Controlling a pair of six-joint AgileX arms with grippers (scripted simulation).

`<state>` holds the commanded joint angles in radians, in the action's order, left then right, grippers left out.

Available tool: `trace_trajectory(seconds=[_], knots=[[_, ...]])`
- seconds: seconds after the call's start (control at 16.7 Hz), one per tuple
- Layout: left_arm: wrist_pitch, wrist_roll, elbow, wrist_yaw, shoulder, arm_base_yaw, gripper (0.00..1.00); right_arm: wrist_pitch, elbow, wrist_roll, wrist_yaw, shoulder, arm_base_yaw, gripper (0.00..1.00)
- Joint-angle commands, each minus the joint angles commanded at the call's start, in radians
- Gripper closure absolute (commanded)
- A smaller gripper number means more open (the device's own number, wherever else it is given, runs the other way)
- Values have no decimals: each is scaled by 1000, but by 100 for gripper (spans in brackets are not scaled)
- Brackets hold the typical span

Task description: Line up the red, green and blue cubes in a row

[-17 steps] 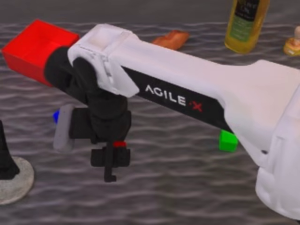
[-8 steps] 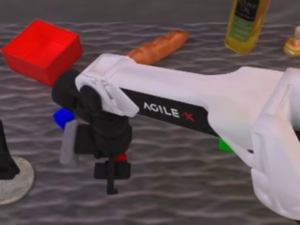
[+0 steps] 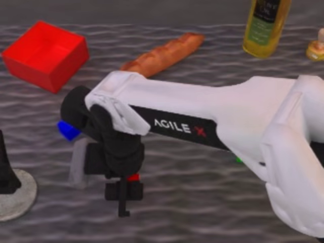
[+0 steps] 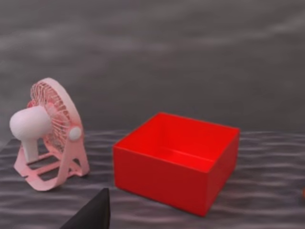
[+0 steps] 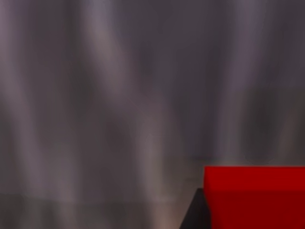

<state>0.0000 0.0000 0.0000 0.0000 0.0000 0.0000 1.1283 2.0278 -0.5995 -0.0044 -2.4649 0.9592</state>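
The right arm stretches across the table from the right side, its white forearm lying over the middle of the scene. The right gripper point(image 3: 125, 190) hangs left of centre toward the near edge, pointing down, and its fingers are clamped on the red cube point(image 3: 133, 177), of which only a small red sliver shows between the black gripper parts from above. The right wrist view confirms the hold: the red cube point(image 5: 255, 195) fills the corner beside one dark finger point(image 5: 194, 214), with the grey table point(image 5: 119, 95) behind it.

The blue cube point(image 3: 67, 130) sits on the table to the left of the gripper and a little farther back, partly hidden by the arm's black wrist. The green cube point(image 3: 238, 159) lies right of centre, almost wholly covered by the white forearm, so just a tiny green speck peeks out.

The left arm stays parked at the left edge, near side, where part of its gripper point(image 3: 12, 190) shows. I cannot tell whether its fingers are apart or together; only a dark tip appears in its wrist view.

At the far left stands a large red box point(image 3: 45, 53), open and hollow, with a pink fan point(image 4: 50, 136) beside it in the left wrist view. A baguette point(image 3: 164, 53) lies at the far middle, and a yellow oil bottle point(image 3: 266, 25) stands at the far right.
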Motion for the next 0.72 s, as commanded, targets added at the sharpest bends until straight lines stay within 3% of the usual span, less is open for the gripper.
trace_trajectory(seconds=[0.72], knots=[[0,0,0,0,0,0,0,0,0,0,0,0,0,2]])
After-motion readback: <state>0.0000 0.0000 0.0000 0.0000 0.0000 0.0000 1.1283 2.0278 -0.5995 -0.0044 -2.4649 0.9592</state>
